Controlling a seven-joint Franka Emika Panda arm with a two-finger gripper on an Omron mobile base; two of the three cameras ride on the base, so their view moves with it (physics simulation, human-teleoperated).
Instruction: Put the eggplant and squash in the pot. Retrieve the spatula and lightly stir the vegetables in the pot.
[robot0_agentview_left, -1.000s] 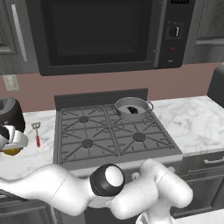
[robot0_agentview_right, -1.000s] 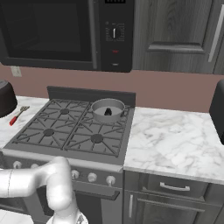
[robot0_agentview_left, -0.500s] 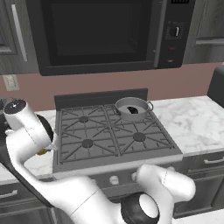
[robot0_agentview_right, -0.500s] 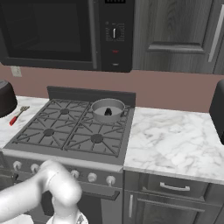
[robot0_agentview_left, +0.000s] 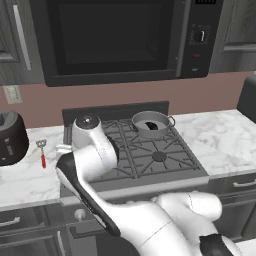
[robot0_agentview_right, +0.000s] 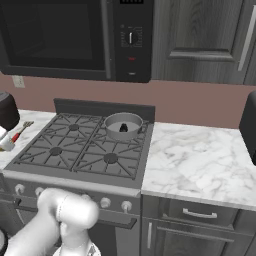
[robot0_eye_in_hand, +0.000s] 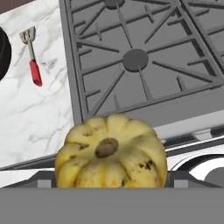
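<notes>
The ribbed yellow squash (robot0_eye_in_hand: 111, 155) sits right at the bottom of the hand view, held in my gripper (robot0_eye_in_hand: 111, 183), whose fingertips show on either side of it. It hangs above the stove's front edge. The grey pot (robot0_agentview_left: 150, 124) (robot0_agentview_right: 123, 126) stands on the back right burner, and a small dark shape inside it looks like the eggplant (robot0_agentview_right: 123, 128). The red-handled spatula (robot0_agentview_left: 42, 152) (robot0_agentview_right: 20, 131) (robot0_eye_in_hand: 31, 57) lies on the marble counter left of the stove. My arm (robot0_agentview_left: 92, 145) rises over the stove's left side.
A big black appliance (robot0_agentview_left: 10, 137) (robot0_agentview_right: 6, 110) stands on the counter left of the spatula. The stove grates (robot0_eye_in_hand: 135, 59) spread ahead of the hand. A microwave (robot0_agentview_left: 115, 35) hangs above the stove. Marble counter (robot0_agentview_right: 200, 160) extends to the right.
My arm has swung up from low over the left counter to the stove's left front. The pot and the spatula have stayed in place.
</notes>
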